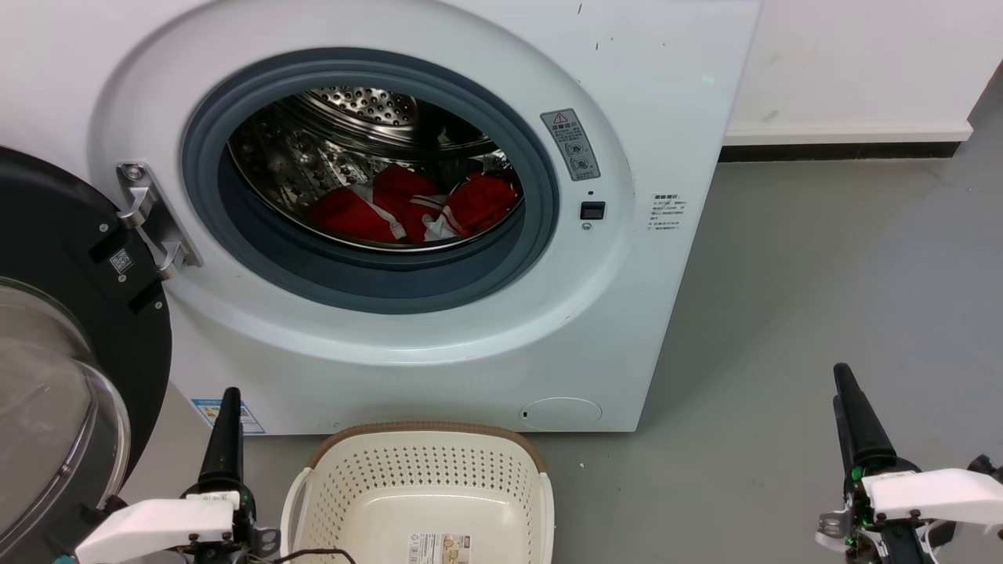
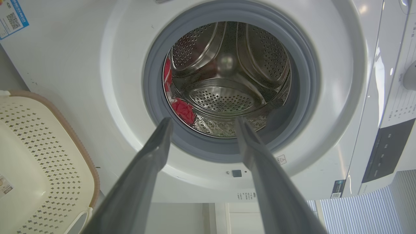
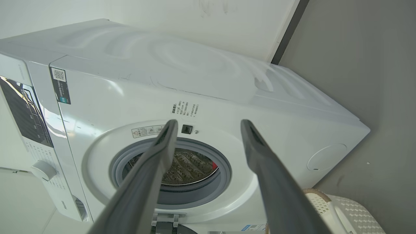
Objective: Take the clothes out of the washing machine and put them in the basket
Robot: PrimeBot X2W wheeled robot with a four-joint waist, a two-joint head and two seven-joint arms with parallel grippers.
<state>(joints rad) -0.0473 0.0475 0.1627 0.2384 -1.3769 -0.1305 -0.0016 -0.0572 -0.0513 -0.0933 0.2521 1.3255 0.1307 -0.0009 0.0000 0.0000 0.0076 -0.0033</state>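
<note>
Red jerseys lie low in steel drum, heap long side to side. Our left gripper nearer than right gripper. We see both wide open, empty.

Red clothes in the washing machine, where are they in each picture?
Head view: clothes low in the drum, picture centre.
Left wrist view: clothes at the drum's left edge.
Right wrist view: clothes, a sliver at the drum's right edge.
Shared landmark: grey gasket.
</note>
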